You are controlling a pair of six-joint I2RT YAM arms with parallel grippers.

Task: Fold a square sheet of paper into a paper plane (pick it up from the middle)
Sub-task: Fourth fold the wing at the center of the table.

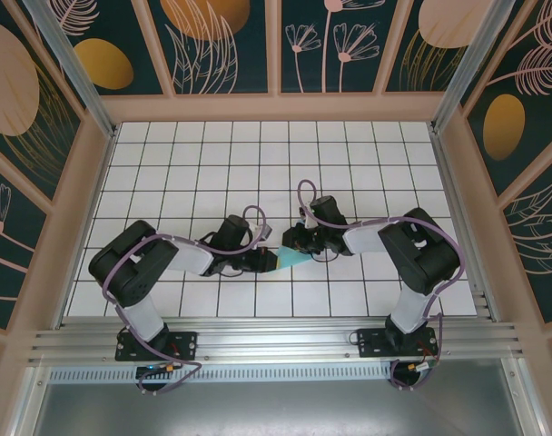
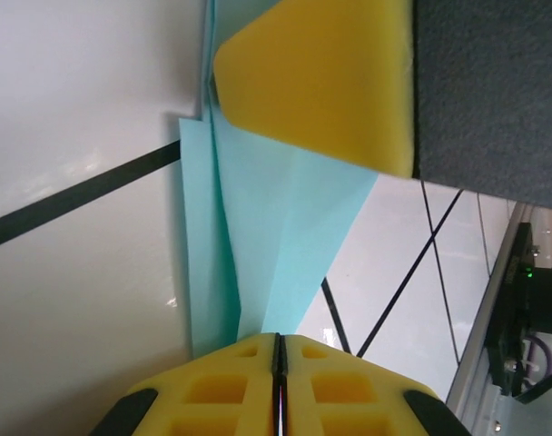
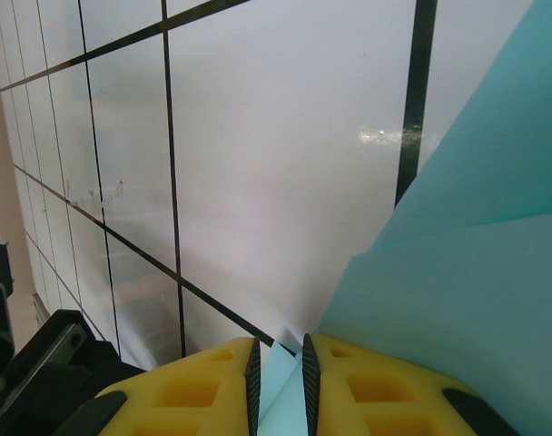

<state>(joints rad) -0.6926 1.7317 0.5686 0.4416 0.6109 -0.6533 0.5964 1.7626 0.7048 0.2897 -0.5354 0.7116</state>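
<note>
So from the top camera, both arms are reaching in toward the middle of the white tiled table [image 1: 167,182], and the left gripper [image 1: 265,261] and right gripper [image 1: 299,243] sit really close together with the turquoise paper [image 1: 290,259] between them. It's just a small pointy sliver of blue from up there, a bit nearer the front rail [image 1: 276,341] than the back wall, and I honestly can't tell the finger state from this angle. The left wrist cam is way clearer: the left gripper [image 2: 278,350] has its yellow fingers [image 2: 221,391] pressed tight together with basically no gap, pinching the near end of the paper [image 2: 267,236]. The paper runs up and away from them with a couple of crease lines and overlapping layers, so it's partly folded. At the top, one of the right gripper's yellow pads [image 2: 321,73] sits over the far end of the paper. On the right wrist cam, the right gripper [image 3: 278,359] has its fingers [image 3: 367,391] almost closed, with a thin strip of paper [image 3: 467,272] visible in the narrow slot, and the rest of the sheet fans out to the right over the tiles.
</note>
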